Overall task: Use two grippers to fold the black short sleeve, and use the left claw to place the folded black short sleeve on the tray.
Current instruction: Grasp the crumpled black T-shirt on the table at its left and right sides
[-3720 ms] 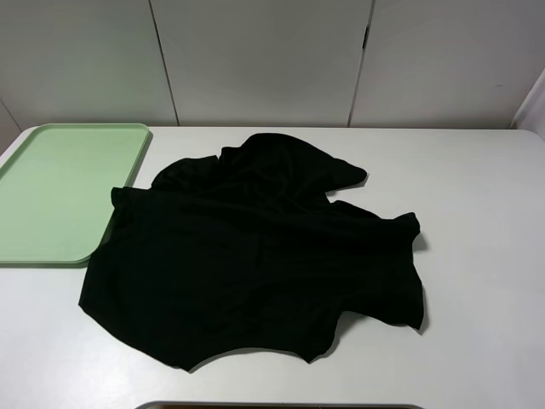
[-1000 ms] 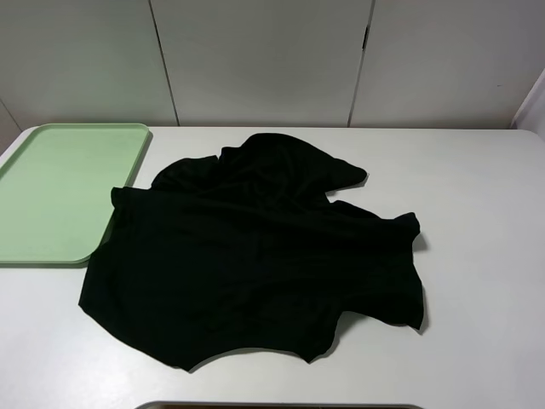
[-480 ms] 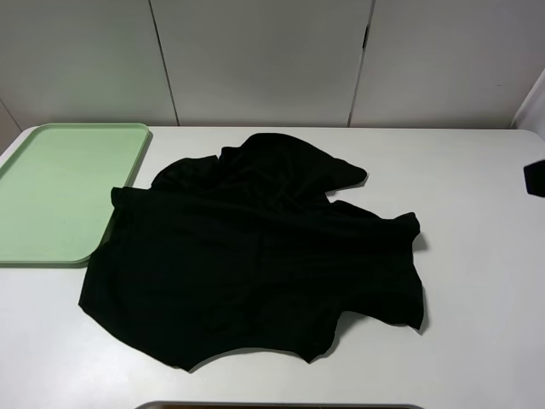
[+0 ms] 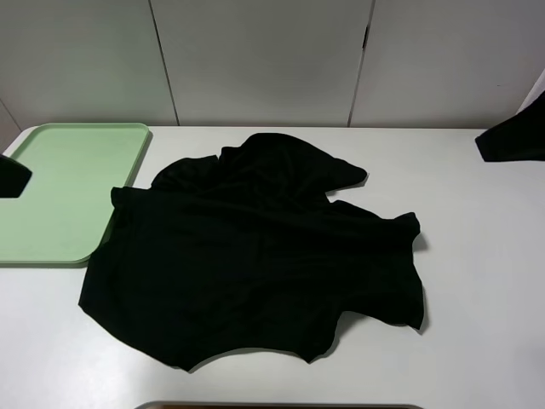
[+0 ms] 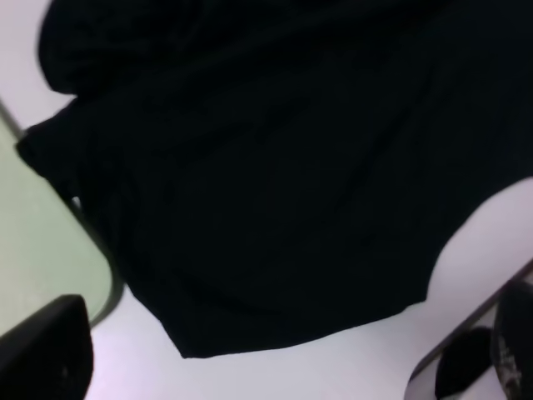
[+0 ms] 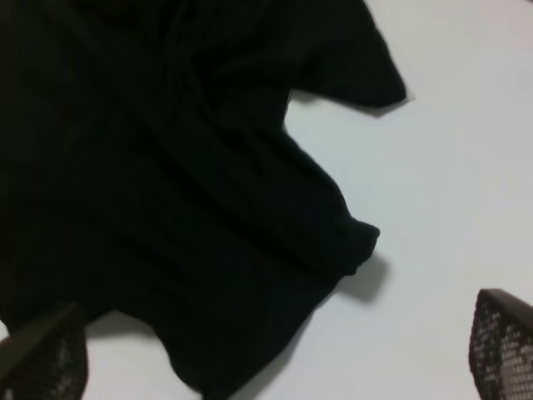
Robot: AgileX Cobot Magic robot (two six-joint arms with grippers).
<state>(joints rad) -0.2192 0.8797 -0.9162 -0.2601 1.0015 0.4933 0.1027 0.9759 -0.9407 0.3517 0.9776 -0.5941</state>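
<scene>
The black short sleeve [image 4: 255, 251] lies crumpled and spread out on the white table, one sleeve [image 4: 345, 175] pointing to the back right. The pale green tray [image 4: 60, 187] stands empty at the back left, its near right corner touching the shirt's edge. A dark part of the left arm [image 4: 10, 176] shows over the tray at the left edge. The right arm [image 4: 513, 135] reaches in at the right edge, high and apart from the shirt. In the wrist views the left claw [image 5: 266, 362] and the right gripper [image 6: 271, 350] hang open above the shirt [image 5: 275, 167] [image 6: 158, 183], holding nothing.
The white table [image 4: 477, 256] runs wide to the right of the shirt and along the back. White wall panels [image 4: 264, 60] rise behind it. A dark edge [image 4: 281, 406] shows at the table's front. The tray [image 5: 37, 250] shows beside the shirt in the left wrist view.
Both arms have come into the exterior view: the right one farther in from the right edge, the left one newly over the tray. The shirt and tray have not moved.
</scene>
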